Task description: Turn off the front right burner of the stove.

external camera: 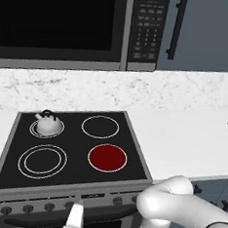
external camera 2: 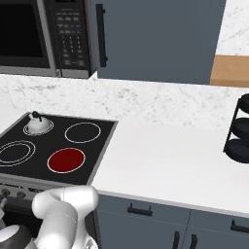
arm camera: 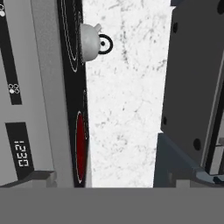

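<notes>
A: Arm pose? 
B: Elbow folded low before the stove (external camera: 73, 154); tool spread wide, pinching nothing.

A: Front right burner (external camera: 107, 157)? 
B: Red, at 4 o'clock on the cooktop; kettle (external camera: 47, 123) at 10 o'clock, well apart.

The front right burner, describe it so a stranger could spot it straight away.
Below the microwave sits the black glass stove. The front right burner is nearest its right front corner. Alone among the four circles it glows solid red; the kettle sits back left.
</notes>
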